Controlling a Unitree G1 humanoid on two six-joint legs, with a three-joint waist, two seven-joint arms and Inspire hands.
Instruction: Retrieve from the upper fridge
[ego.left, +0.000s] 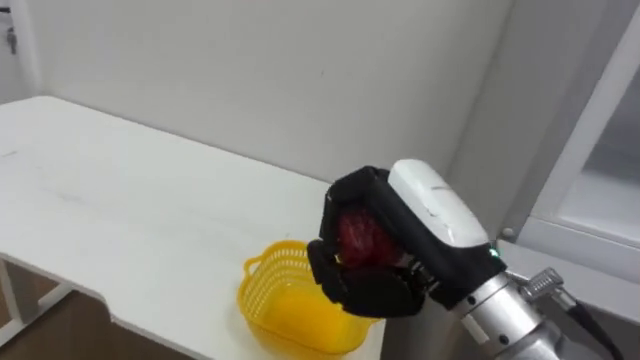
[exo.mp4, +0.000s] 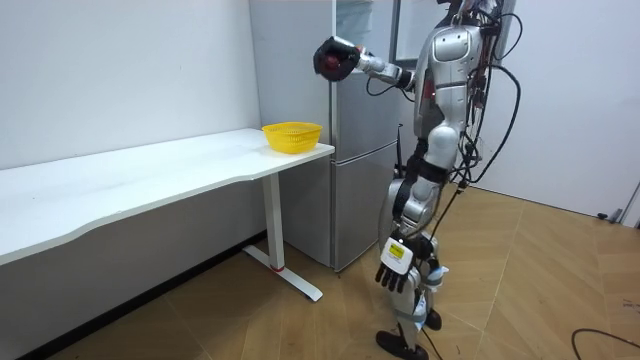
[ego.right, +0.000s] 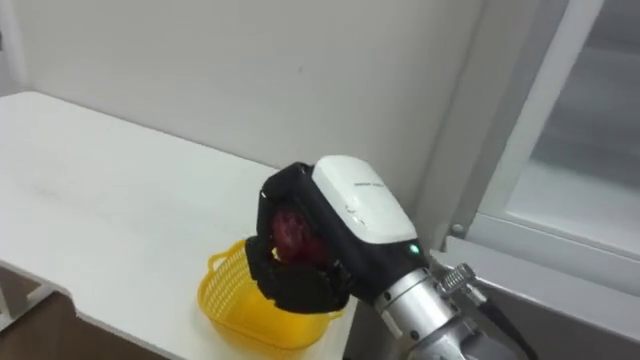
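White table, yellow basket; higher up, right hand around perhaps-round red thing.

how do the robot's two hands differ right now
Height: the right robot hand is raised high beside the fridge, above the level of the yellow basket; the left robot hand hangs low by the leg.
Grip: the right robot hand is curled round a red item; the left robot hand holds nothing, its fingers relaxed.
Shared: both have dark fingers.
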